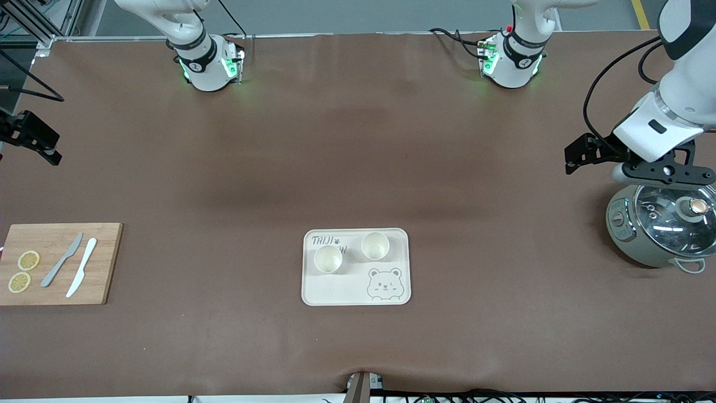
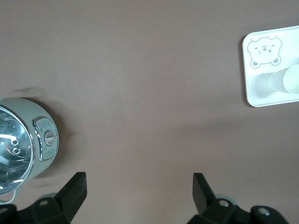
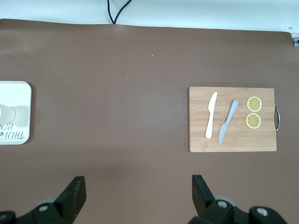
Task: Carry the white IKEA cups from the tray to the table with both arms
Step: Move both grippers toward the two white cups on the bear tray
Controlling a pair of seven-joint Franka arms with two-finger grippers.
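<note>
Two white IKEA cups (image 1: 328, 259) (image 1: 375, 245) stand upright on the cream bear tray (image 1: 358, 288) in the middle of the table, on its half farther from the front camera. One cup (image 2: 284, 82) shows at the edge of the left wrist view, and one (image 3: 6, 113) shows faintly at the edge of the right wrist view. My left gripper (image 1: 663, 176) (image 2: 139, 181) is open and empty, up over the table beside the pot at the left arm's end. My right gripper (image 1: 31, 137) (image 3: 138, 183) is open and empty, up at the right arm's end.
A grey-green pot with a glass lid (image 1: 665, 224) (image 2: 23, 144) stands at the left arm's end. A wooden cutting board (image 1: 56, 280) (image 3: 232, 140) with two knives and two lemon slices lies at the right arm's end. Brown mat covers the table.
</note>
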